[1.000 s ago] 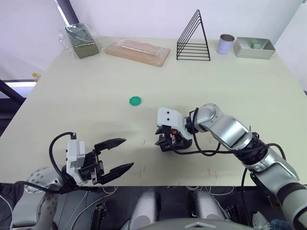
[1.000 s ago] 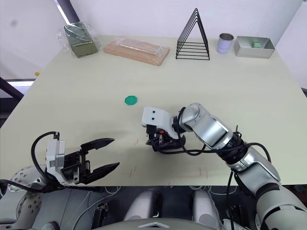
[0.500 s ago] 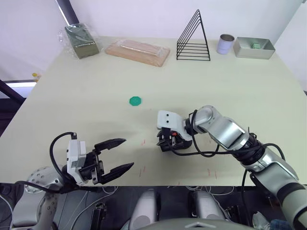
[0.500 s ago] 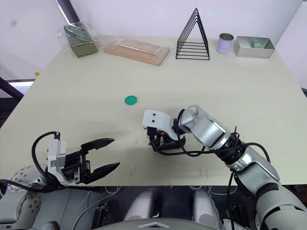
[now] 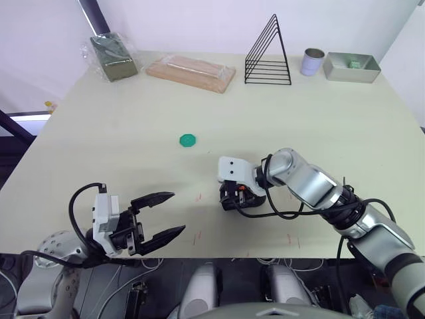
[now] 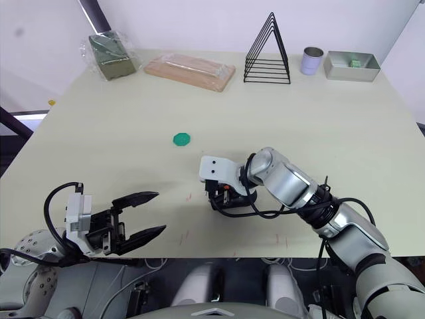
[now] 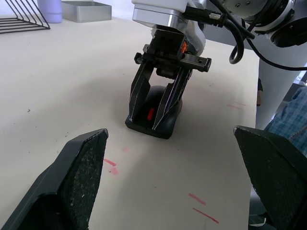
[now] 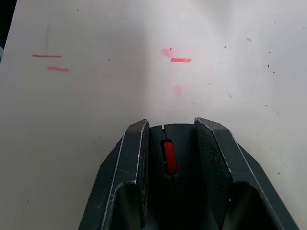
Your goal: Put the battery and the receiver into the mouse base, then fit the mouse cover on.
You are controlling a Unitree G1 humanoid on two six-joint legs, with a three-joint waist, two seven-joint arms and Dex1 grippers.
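The right end effector points down onto the black mouse base, its two black fingers resting on top of it, either side of its red wheel. The mouse base sits flat on the pale worktop, near the front edge and a little right of centre. It is a glossy black oval with a small red wheel set in a slot along its middle. No brand name or writing can be read on it. Faint red marks dot the worktop just beside it.

The left end effector hovers at the front left edge of the worktop, well apart from the mouse base, fingers spread wide and holding nothing.

A flat green disc lies farther back.
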